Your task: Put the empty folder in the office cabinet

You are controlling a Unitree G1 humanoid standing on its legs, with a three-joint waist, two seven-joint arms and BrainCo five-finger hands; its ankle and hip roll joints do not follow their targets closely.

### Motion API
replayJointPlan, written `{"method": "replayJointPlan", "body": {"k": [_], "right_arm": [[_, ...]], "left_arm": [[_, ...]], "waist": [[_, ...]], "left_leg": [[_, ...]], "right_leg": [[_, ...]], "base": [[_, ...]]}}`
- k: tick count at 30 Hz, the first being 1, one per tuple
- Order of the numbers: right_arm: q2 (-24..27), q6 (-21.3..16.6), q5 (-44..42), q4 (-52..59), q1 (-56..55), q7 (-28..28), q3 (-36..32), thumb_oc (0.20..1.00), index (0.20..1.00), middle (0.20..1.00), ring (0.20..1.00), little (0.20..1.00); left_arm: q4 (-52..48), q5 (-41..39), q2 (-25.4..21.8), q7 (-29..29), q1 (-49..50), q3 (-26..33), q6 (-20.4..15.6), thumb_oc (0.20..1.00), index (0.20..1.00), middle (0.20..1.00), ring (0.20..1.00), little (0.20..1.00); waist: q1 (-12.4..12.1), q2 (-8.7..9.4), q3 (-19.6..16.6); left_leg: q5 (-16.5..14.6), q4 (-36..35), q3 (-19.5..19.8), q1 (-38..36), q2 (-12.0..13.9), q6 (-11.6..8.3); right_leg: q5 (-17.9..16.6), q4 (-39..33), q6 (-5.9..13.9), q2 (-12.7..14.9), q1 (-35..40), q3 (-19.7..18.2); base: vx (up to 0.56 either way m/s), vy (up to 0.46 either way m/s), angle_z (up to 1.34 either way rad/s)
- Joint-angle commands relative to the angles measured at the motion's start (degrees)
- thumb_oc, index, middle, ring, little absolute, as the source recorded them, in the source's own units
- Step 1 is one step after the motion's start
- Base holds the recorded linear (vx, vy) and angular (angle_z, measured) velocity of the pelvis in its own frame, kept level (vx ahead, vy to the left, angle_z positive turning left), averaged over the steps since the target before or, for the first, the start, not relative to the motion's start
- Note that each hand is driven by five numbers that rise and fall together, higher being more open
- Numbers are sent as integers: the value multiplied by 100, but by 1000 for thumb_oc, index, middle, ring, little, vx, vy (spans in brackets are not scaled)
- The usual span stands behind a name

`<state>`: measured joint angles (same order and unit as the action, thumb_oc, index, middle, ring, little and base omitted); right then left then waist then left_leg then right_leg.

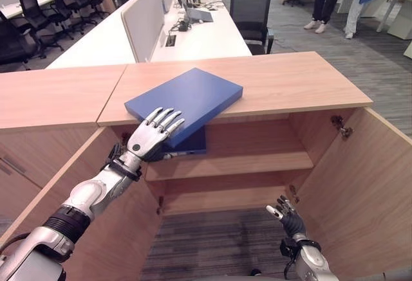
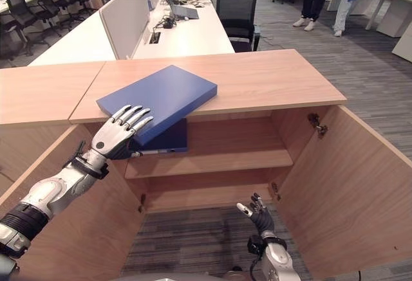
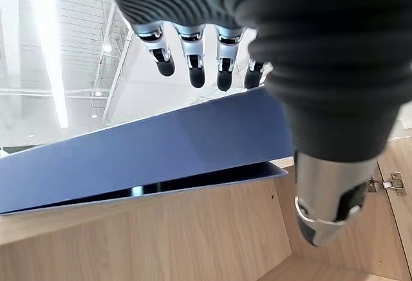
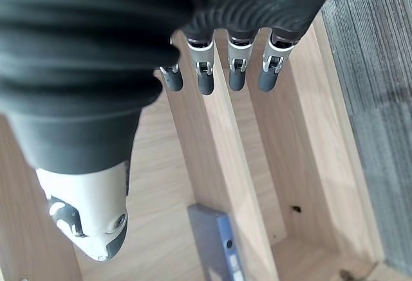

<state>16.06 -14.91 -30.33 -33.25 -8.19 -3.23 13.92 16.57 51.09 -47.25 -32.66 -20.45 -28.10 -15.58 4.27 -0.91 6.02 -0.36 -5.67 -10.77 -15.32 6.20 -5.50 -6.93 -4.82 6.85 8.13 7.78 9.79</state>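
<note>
A flat blue folder (image 1: 183, 98) lies on top of the wooden office cabinet (image 1: 290, 81), its near corner hanging over the front edge. My left hand (image 1: 151, 133) is at that corner, open: straight, spread fingers (image 3: 193, 69) rest over the folder's top and the thumb (image 3: 325, 210) reaches below it. Just beneath, a darker blue item (image 1: 190, 143) sits on the upper shelf (image 1: 257, 162); its spine (image 4: 215, 239) has a label. My right hand (image 1: 286, 217) hangs low before the cabinet's bottom compartment, open and holding nothing.
Both cabinet doors stand wide open, the right door (image 1: 360, 178) and the left door (image 1: 96, 229) flanking my arms. Behind the cabinet are white desks (image 1: 206, 36), a divider screen and black chairs (image 1: 251, 11). Two people (image 1: 328, 4) stand at the back right.
</note>
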Motion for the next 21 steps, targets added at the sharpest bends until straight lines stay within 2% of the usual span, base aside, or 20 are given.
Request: {"method": "replayJointPlan", "body": {"k": [1,21], "right_arm": [[98,-331,-51,499,396,34,105,1000,1000,1000,1000,1000],[174,-322,-123,548,360,115,174,1000,1000,1000,1000,1000]], "left_arm": [[376,-330,-15,-138,-986,167,136,1000,1000,1000,1000,1000],[957,-496,12,-96,-1404,-32,267,1000,1000,1000,1000,1000]], "waist": [[39,63,225],[146,95,184]], "left_leg": [[-215,67,163,46,-84,85],[-254,67,38,-13,-94,88]], "right_leg": [[1046,1028,322,-23,-22,-48],[1033,1025,334,-52,-36,-123]], "base": [[0,0,0],[6,7,-2]]}}
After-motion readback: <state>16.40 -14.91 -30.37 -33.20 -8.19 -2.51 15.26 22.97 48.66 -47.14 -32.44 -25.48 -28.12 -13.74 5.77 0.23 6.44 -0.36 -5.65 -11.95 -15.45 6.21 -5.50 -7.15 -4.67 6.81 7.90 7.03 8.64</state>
